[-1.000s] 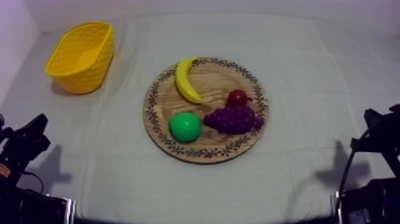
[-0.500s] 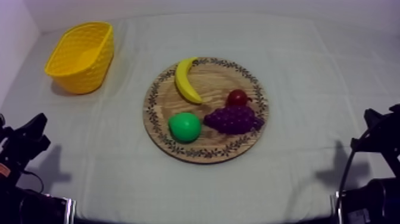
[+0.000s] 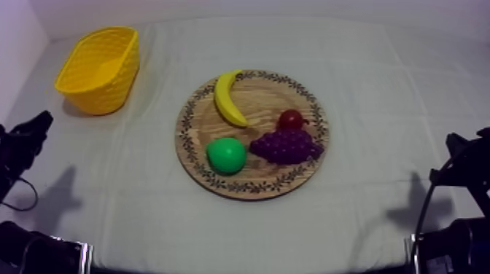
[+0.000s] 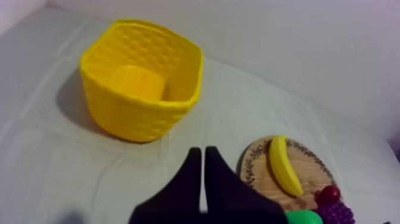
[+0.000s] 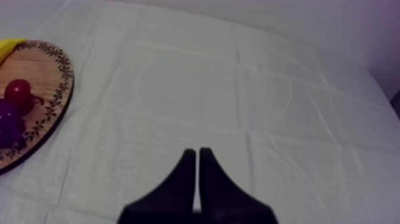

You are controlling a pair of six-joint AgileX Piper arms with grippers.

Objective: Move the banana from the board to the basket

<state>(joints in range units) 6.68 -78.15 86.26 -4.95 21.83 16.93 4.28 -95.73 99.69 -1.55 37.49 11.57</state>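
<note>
The left pincer [image 4: 202,152] is closed on nothing, its two black fingers pressed together into a narrow wedge over the bare cloth [image 4: 53,173]. Just beyond its tip on one side stands the yellow basket [image 4: 134,116], upright and with nothing inside; on the other side lies the wooden board [image 4: 309,170]. From above, the left arm [image 3: 22,138] sits at the left edge of the surface, on the near side of the basket and well apart from the board.

The right pincer [image 5: 197,154] is likewise closed and holds nothing, fingers together over open cloth, with the board's patterned rim off to one side. A thin yellow sliver at the board's far edge is probably the banana's tip, though too little of it shows to be sure. In the top view the right arm [image 3: 467,171] rests low at the right edge.

The banana [image 3: 229,98] lies on the board's far left part, running from the rim in toward the middle, touched by neither pincer. Near it on the board are a pear [image 3: 226,155], a bunch of grapes [image 3: 286,146] and, touching the grapes on their far side, a small red fruit [image 3: 291,119]. The basket stands at the far left corner, well apart from the board.
</note>
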